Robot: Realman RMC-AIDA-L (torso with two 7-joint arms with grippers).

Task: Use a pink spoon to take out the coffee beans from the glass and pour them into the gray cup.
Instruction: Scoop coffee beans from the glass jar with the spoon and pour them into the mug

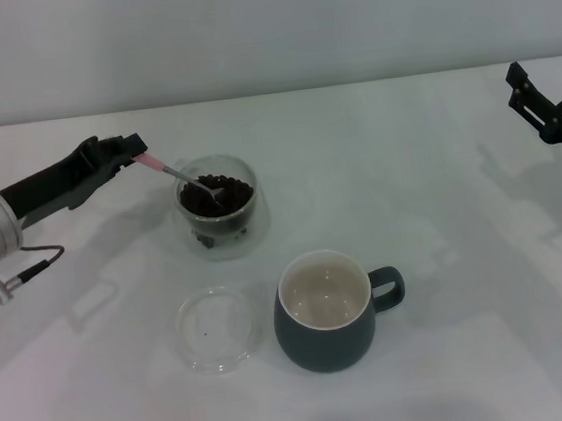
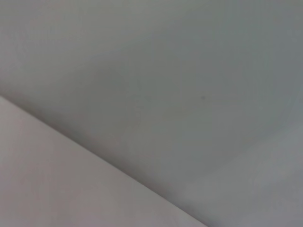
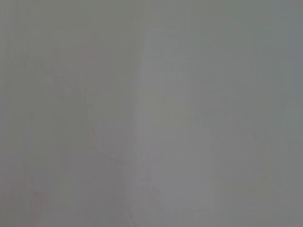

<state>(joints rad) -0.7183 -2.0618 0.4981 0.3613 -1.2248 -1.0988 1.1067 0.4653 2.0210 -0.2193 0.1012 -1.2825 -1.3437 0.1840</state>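
In the head view my left gripper [image 1: 134,150] is shut on the pale pink handle of the pink spoon [image 1: 179,177], left of the glass [image 1: 218,205]. The spoon slants down into the glass, its silver bowl resting on the heap of dark coffee beans [image 1: 221,195]. The gray cup [image 1: 324,312], cream-white inside with its handle to the right, stands in front of the glass and looks empty. My right gripper [image 1: 552,107] is parked at the far right edge, away from everything. Both wrist views show only blank grey surface.
A flat shallow clear glass dish [image 1: 216,327] lies on the white table [image 1: 442,214] just left of the gray cup. A cable hangs from my left arm [image 1: 25,260] at the left.
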